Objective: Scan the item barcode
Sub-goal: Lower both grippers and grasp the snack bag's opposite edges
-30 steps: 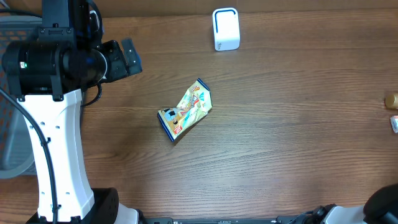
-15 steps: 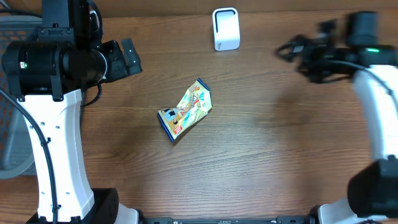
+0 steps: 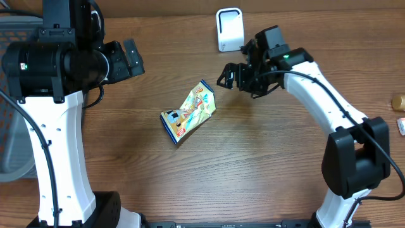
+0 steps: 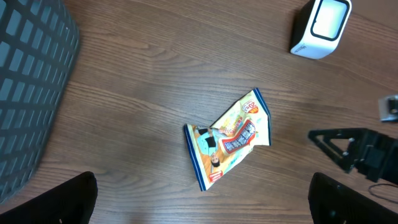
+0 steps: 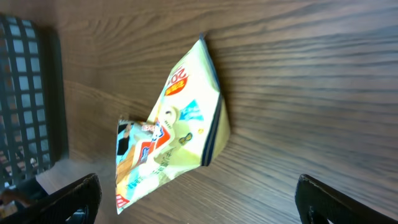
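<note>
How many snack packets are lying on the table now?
1. The snack packet lies near the middle of the table, nearer the robot than the white scanner and left of the open right gripper. The left arm hides part of the table, so another could be hidden.

My right arm (image 3: 319, 95) is swinging in from the far right of the overhead view toward the middle. My right gripper (image 3: 228, 76) is now hanging just right of the snack packet (image 3: 190, 111), apart from it and below the white scanner (image 3: 230, 29), jaws spread wide. A second ago it was out of sight.
</note>
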